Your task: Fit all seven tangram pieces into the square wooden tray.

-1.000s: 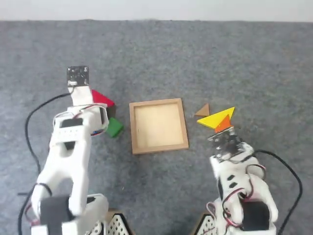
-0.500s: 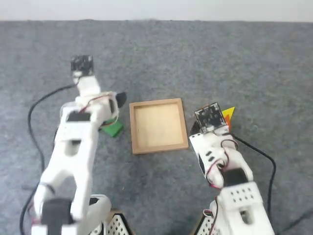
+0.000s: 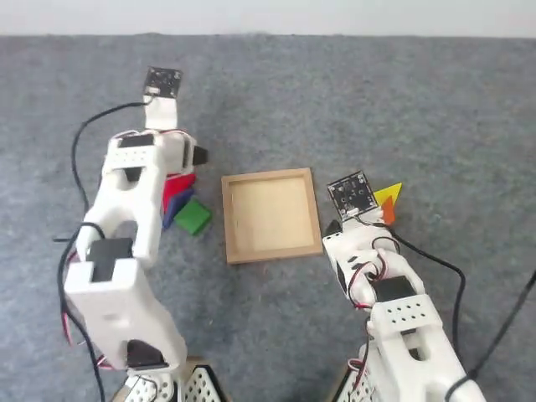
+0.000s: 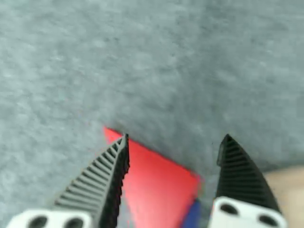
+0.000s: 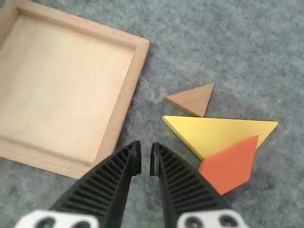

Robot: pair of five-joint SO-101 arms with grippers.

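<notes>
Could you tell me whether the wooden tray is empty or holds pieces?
Empty: the tray has a bare floor, no piece inside.

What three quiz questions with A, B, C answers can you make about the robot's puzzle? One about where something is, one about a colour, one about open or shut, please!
1. Where is the brown triangle compared with the wooden tray?
A. Inside it
B. Outside it, next to the yellow triangle
C. Balanced on its rim

2. What colour is the piece lying under the left hand?
A. Yellow
B. Brown
C. Red

3. How is the left hand?
A. Open, holding nothing
B. Shut on a piece
C. Shut tight on nothing

Answers:
1. B: the brown triangle lies on the grey carpet by the yellow triangle, outside the wooden tray.
2. C: the left wrist view shows a red piece between the two fingers.
3. A: the fingers stand wide apart, with nothing gripped between them.
</notes>
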